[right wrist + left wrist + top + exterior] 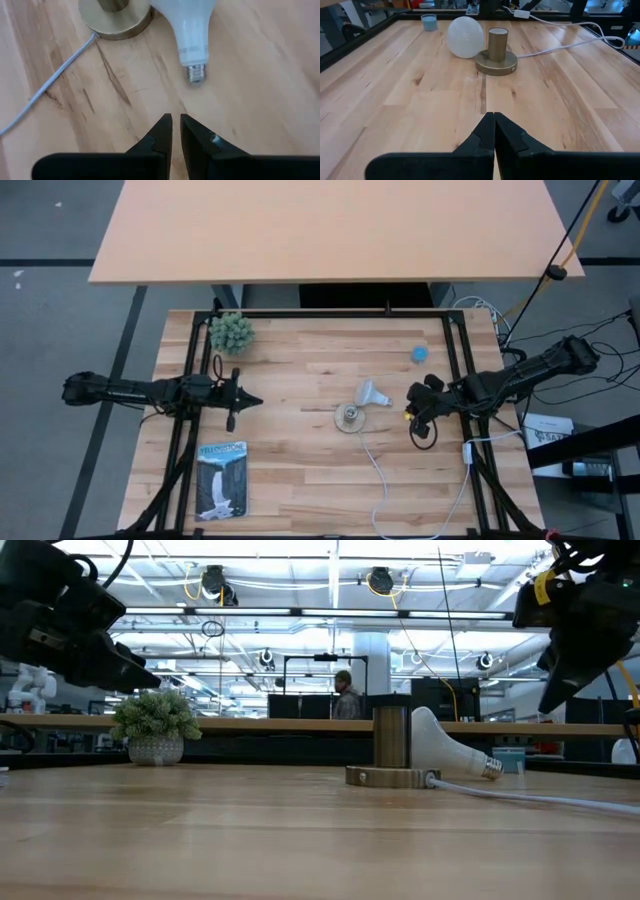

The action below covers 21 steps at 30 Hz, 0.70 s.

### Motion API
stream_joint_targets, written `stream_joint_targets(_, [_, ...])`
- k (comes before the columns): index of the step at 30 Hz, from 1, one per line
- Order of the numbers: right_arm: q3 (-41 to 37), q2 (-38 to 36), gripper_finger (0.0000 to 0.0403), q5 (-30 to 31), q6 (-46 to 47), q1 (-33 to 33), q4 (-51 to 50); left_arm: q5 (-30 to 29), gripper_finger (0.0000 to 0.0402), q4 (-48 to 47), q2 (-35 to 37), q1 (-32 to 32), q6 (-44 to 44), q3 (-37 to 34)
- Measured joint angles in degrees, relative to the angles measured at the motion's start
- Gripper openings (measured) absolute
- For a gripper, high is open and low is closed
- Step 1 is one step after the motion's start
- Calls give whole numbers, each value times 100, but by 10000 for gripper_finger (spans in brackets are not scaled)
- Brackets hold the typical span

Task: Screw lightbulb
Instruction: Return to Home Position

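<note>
I see the small white cone-shaped lightbulb (372,392) lying on its side on the pale wooden table (300,480), its dome touching the round brass lamp socket (349,418) and its grey screw base pointing toward my right gripper (175,131); so it is out, not screwed in; that gripper hovers near, fingers almost together, holding nothing; the left gripper (494,127) sits well apart, fingers pressed together, which I judge to be parked clear of the work.

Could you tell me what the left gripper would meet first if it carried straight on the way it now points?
Probably the lamp socket, dead ahead of the left gripper across the table; the lightbulb lies just beside that line. Depth is unclear.
</note>
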<state>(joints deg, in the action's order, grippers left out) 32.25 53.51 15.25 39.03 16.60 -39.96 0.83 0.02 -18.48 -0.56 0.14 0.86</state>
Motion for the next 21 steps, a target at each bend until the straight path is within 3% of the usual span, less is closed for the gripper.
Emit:
stream_joint_targets(5, [0,-394,31,557,-1025,2,402,1,0,2,0,0,0,0])
stream_joint_targets(9, [-295,-974,31,534,-2583,2,1691,1,0,3,0,-2,2,0])
stream_joint_targets(12, [-849,-1468,31,508,-3262,-19,2492,4,0,1,0,-2,2,0])
stream_joint_targets(16, [-1815,-2249,31,-317,-3904,-173,3765,4,0,-1,0,-2,4,0])
stream_joint_targets(21, [-2666,-3248,31,-928,-3858,-545,4689,4,0,-1,0,-2,7,0])
